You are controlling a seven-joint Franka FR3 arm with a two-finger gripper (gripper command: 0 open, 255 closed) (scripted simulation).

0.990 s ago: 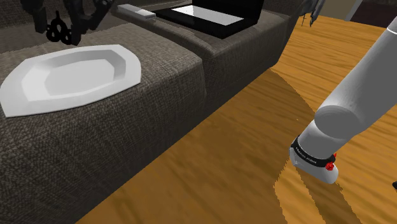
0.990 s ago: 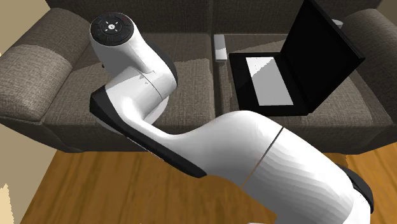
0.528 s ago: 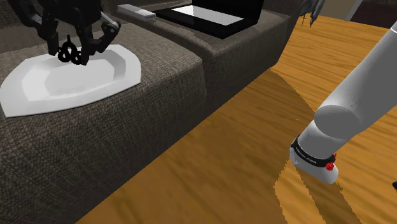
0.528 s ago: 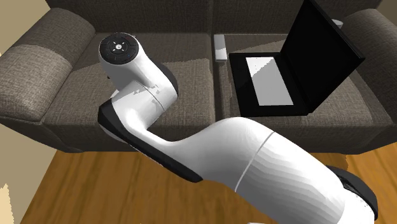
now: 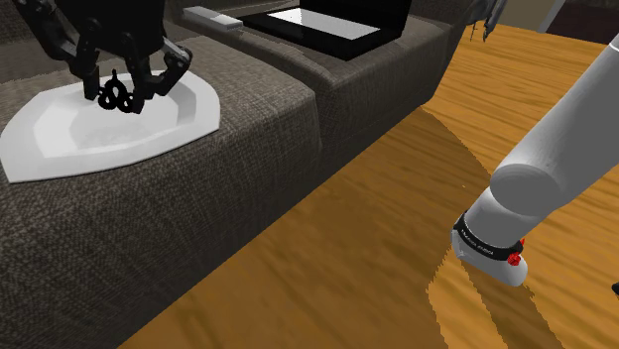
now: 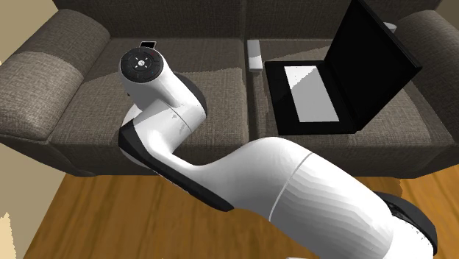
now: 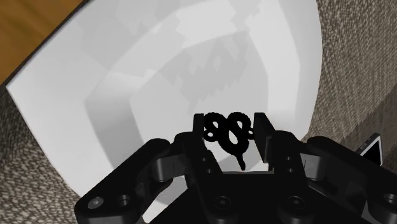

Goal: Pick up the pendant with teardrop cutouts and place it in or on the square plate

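Nearest in the shoulder view, the white arm (image 5: 556,169) is rising from its stand over the wood floor (image 5: 377,228) and reaching across to the grey-brown sofa (image 5: 248,119). On the sofa's seat cushion the plate (image 5: 188,124), drawn white with clipped corners, is lying flat and offering a broad target. Over its shallow well the gripper (image 5: 124,84) is pointing down, its 2 fingers pinching the pendant (image 5: 119,96), a small black looped piece, between their tips. In the wrist view the pendant's shadow is falling on the plate's middle. It is therefore probably hanging just above the surface, and letting go here should land it inside the rim. Farther back, a small grey slab (image 5: 213,18) and an open laptop (image 5: 317,25) are sitting on the next cushion, well apart from the plate.
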